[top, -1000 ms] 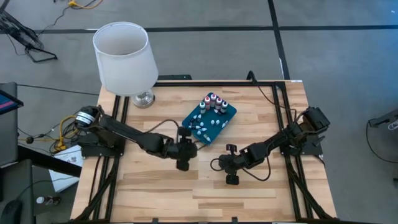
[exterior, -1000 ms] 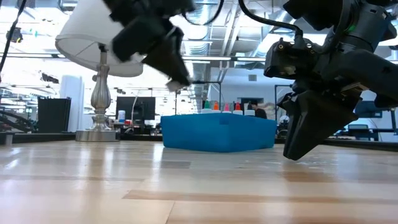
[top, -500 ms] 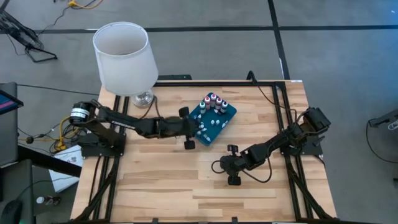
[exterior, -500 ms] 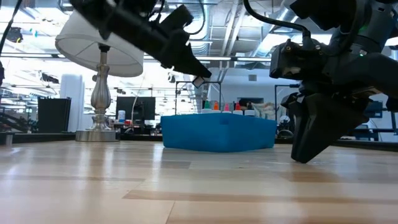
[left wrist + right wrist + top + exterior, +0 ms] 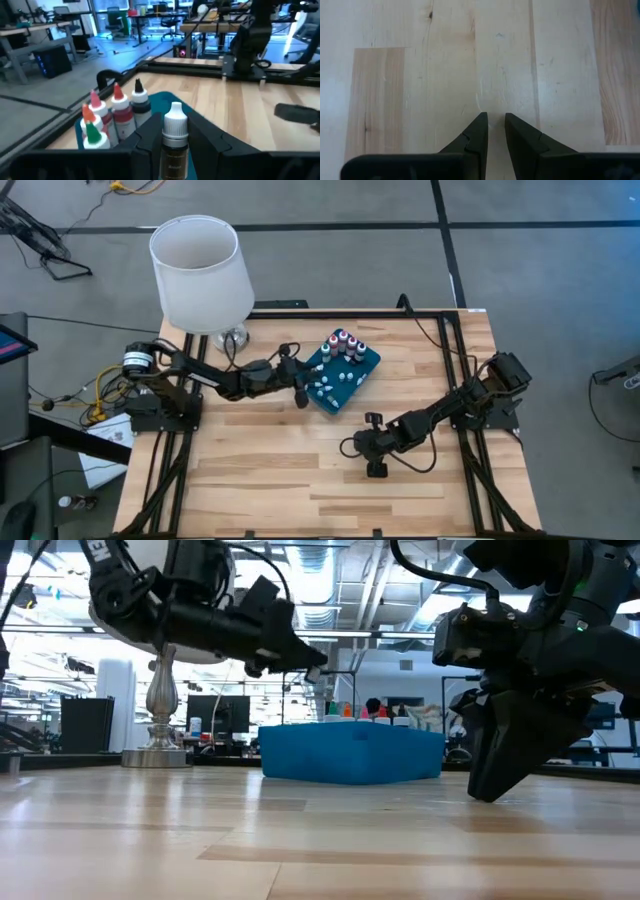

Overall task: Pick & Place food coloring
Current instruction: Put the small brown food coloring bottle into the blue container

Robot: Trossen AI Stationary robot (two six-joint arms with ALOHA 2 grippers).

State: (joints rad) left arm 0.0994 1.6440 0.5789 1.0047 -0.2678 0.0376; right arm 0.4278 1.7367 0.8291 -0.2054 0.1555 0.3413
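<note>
Swung back toward the lamp (image 5: 200,275): left gripper (image 5: 174,150), pinching a brown bottle (image 5: 174,140), label blurred. Parked low on the table (image 5: 300,470): right gripper (image 5: 492,131), fingers nearly together, empty. Partly hidden behind the teal tray (image 5: 350,754) wall: other bottles (image 5: 112,115).

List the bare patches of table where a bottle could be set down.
Bare wood lies along the table's near edge, below both arms, and between the teal tray and the right rail. The lamp corner is crowded, with the left end effector at the tray's edge.

White lamp (image 5: 196,272) beside teal tray (image 5: 368,368) on table (image 5: 300,470).
</note>
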